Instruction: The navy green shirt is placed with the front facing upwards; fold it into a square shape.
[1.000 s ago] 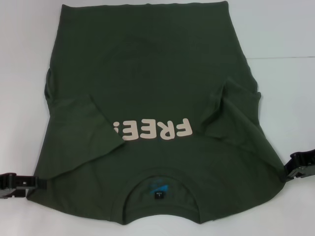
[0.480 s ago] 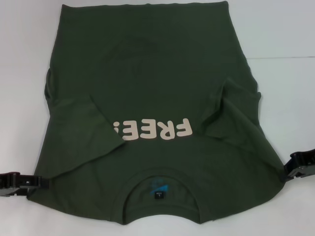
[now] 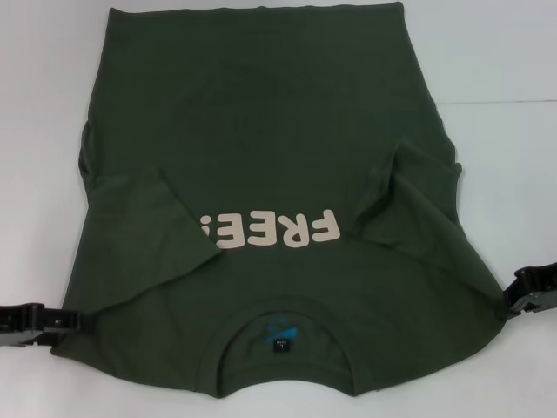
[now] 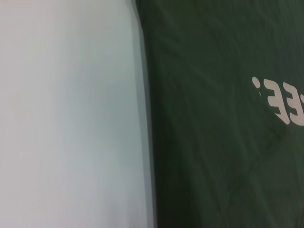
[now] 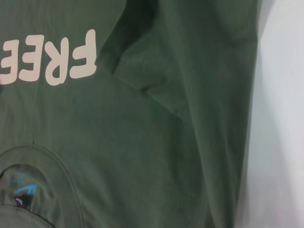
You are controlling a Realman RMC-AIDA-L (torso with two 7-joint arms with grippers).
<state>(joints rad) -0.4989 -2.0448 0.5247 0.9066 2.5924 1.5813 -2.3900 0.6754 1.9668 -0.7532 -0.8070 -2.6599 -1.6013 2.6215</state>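
The navy green shirt [image 3: 261, 148] lies flat on the white table, front up, collar and inner label [image 3: 280, 335] nearest me. Its cream "FREE!" print [image 3: 270, 231] reads upside down. Both sleeves are folded inward over the body; the left one covers the end of the print. My left gripper [image 3: 70, 320] lies low at the shirt's near left shoulder edge. My right gripper [image 3: 512, 303] sits at the near right shoulder corner. The shirt and print also show in the left wrist view [image 4: 223, 118] and the right wrist view [image 5: 142, 142]; neither shows its own gripper.
The white table [image 3: 505, 157] shows bare strips along both sides of the shirt and also in the left wrist view [image 4: 71, 114]. A faint seam line [image 3: 496, 102] crosses the table at the right. The shirt's hem reaches the far edge of the head view.
My left gripper has shifted very slightly, and the shirt's near left corner has drawn in a little. My right gripper has stayed in place. The shirt otherwise lies as before.
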